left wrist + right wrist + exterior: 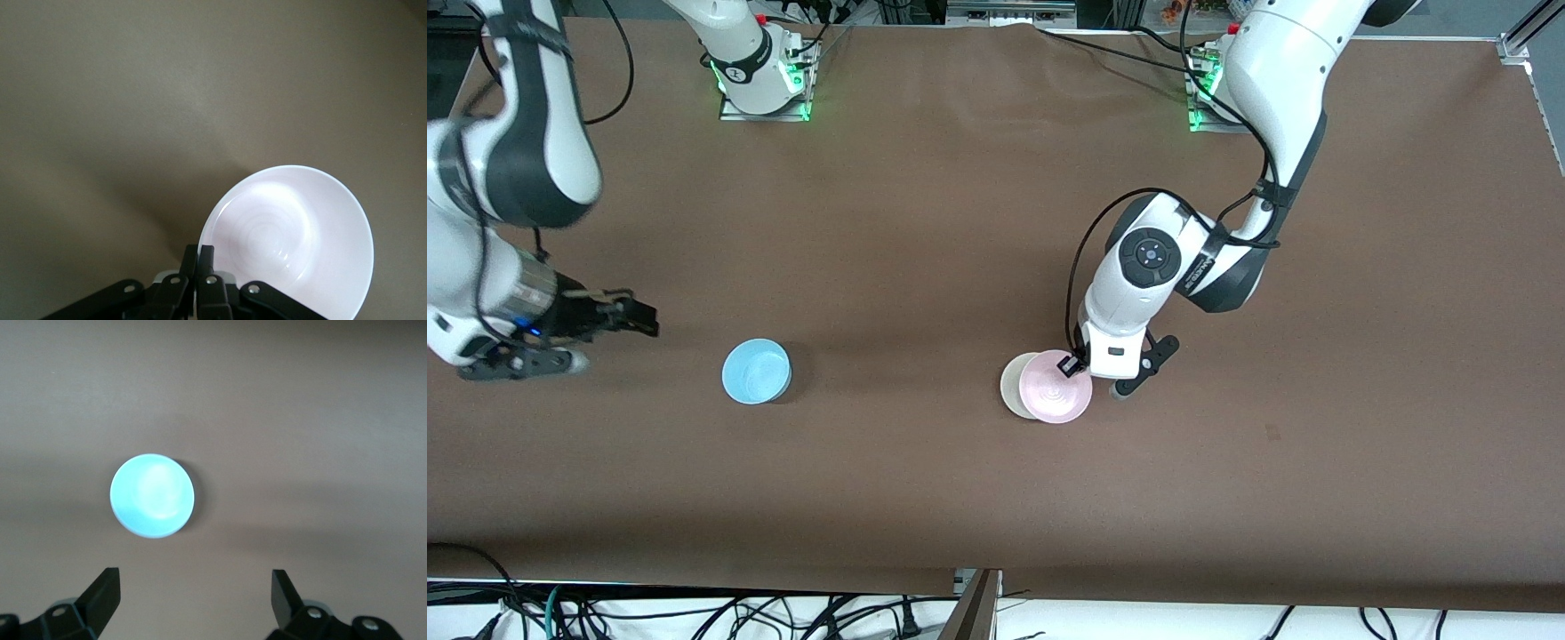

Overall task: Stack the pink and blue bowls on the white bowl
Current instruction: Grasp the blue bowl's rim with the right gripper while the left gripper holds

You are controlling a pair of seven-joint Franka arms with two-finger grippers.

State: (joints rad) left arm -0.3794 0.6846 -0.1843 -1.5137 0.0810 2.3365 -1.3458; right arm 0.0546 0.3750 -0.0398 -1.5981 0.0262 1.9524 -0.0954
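Front view: left gripper [1069,366] pinches the pink bowl [1056,388] by its rim at the bowl's one o'clock, overlapping the white bowl [1014,384]. Left wrist view: fingers [198,270] clamp that rim. Right wrist view: right gripper [193,593] is spread wide, the blue bowl [152,496] at its eleven o'clock.

A pale pink bowl [1056,387], a white bowl [1012,384] and a sky-blue bowl [756,371] are seen on a brown table [960,222].

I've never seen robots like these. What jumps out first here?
The left pincer pinches the rim of a pink bowl, holding it over a white bowl that peeks out from underneath. Toward the right arm's end, a blue bowl sits alone on the brown table, with the right pincer open nearby.
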